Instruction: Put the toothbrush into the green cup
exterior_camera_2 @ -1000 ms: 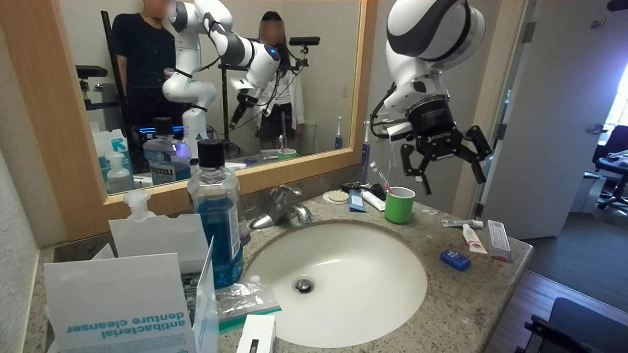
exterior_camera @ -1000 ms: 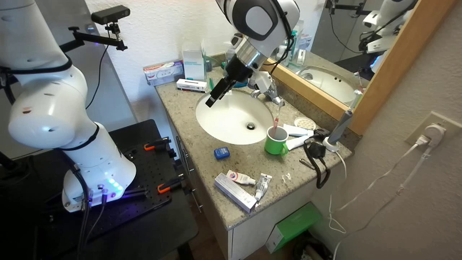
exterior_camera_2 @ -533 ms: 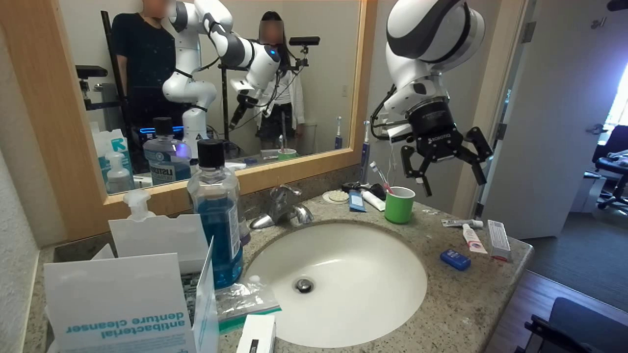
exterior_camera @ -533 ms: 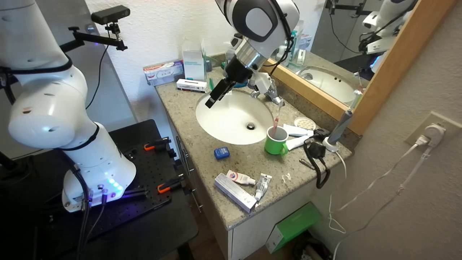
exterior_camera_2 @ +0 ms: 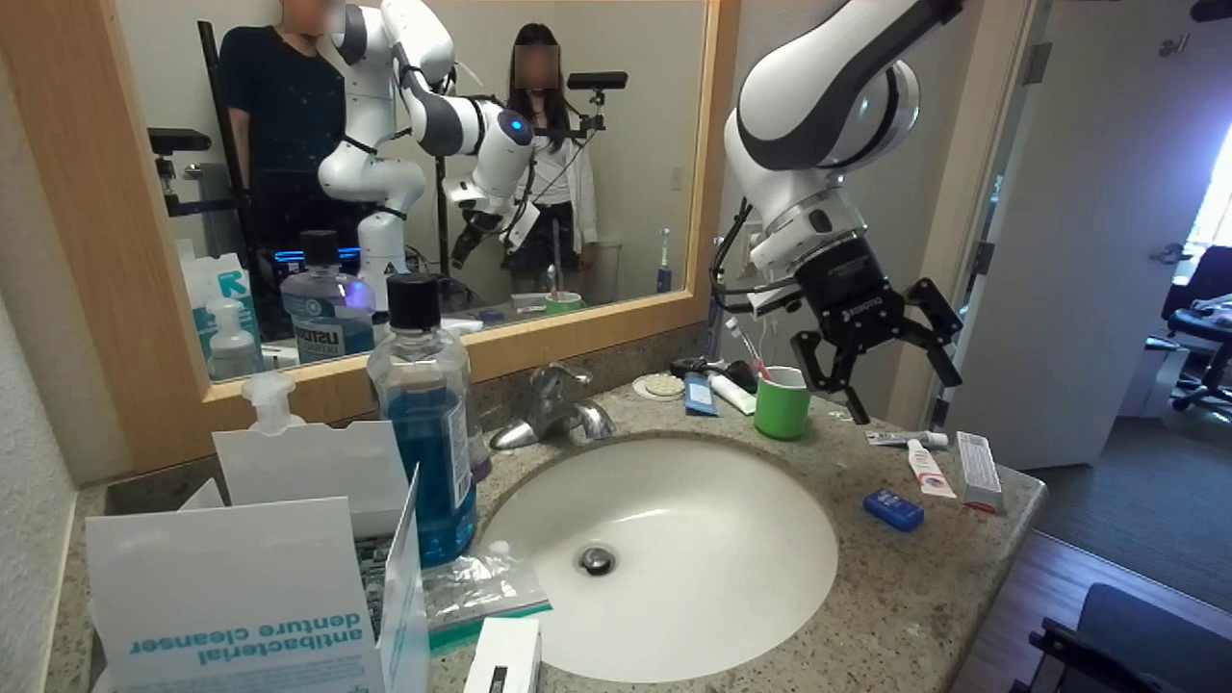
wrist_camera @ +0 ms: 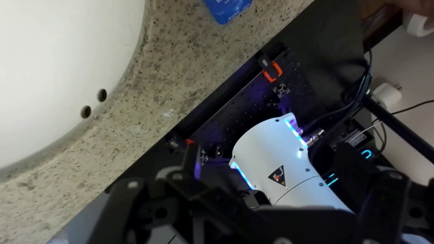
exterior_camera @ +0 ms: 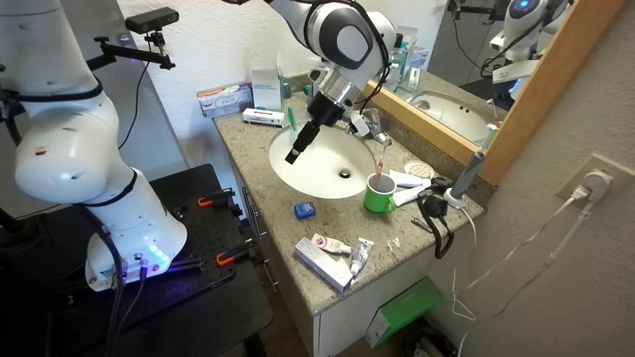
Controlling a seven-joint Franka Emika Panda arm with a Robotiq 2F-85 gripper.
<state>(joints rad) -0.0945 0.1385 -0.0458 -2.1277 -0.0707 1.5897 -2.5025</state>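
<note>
- The pink-and-white plastic toothbrush (exterior_camera_2: 750,351) (placed, we judge) leans handle-down inside the round green plastic cup (exterior_camera_2: 782,409).
- Our black two-fingered hand (exterior_camera_2: 906,400) hangs wide and empty.
- In an exterior view, both lie left of it.

Toothbrush (exterior_camera_2: 750,350) in cup (exterior_camera_2: 782,412). Cup on counter (exterior_camera_2: 897,581), between sink (exterior_camera_2: 712,587) and free end edge. Faucet (exterior_camera_2: 551,414) behind sink, at back edge. Small case (exterior_camera_2: 893,510) nearer front edge. Carton (exterior_camera_2: 979,470), two tubes (exterior_camera_2: 930,470) by front corner; electric toothbrush (exterior_camera: 468,174) by back corner.

The cup (exterior_camera_2: 782,412) is green outside, the hand (exterior_camera_2: 905,396) black, the counter (wrist_camera: 179,64) speckled beige.
</note>
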